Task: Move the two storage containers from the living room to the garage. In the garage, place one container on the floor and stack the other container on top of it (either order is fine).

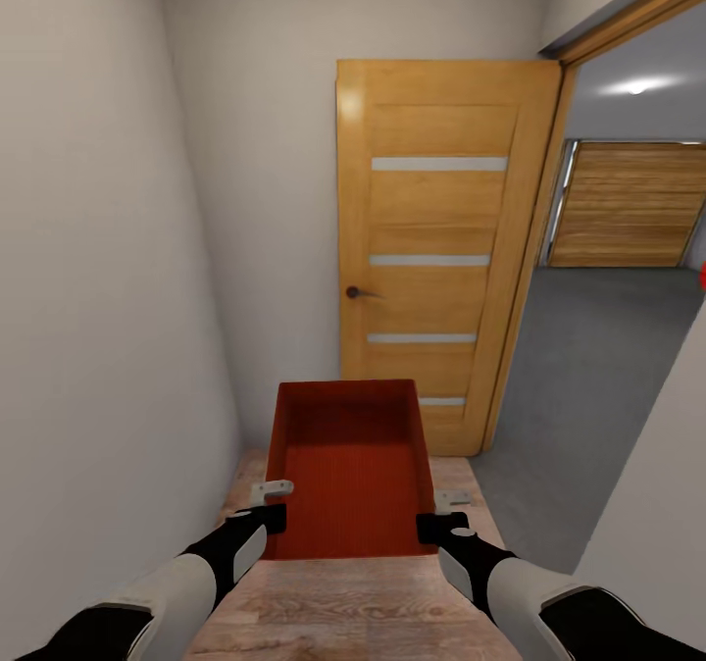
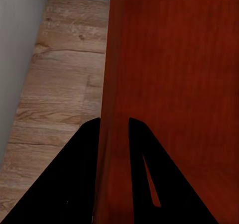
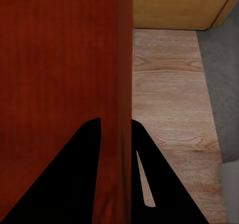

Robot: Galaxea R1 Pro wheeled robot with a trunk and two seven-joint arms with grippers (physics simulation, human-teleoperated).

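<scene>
One red-orange open-top storage container [image 1: 350, 465] hangs in front of me over the light wood plank floor of a narrow hallway. My left gripper [image 1: 271, 516] is shut on its left wall [image 2: 112, 134], one finger on each side. On the opposite side, my right gripper [image 1: 431, 524] is shut on the right wall [image 3: 124, 129] the same way. The container looks empty and level. Through the doorway at right I see the garage with its dark grey concrete floor [image 1: 598, 367].
A wooden door [image 1: 431, 249] stands open straight ahead, against the far wall. A white wall [image 1: 88, 298] runs close on my left, and another wall [image 1: 657, 504] closes in at the near right. A wooden garage door [image 1: 628, 205] shows at the far side.
</scene>
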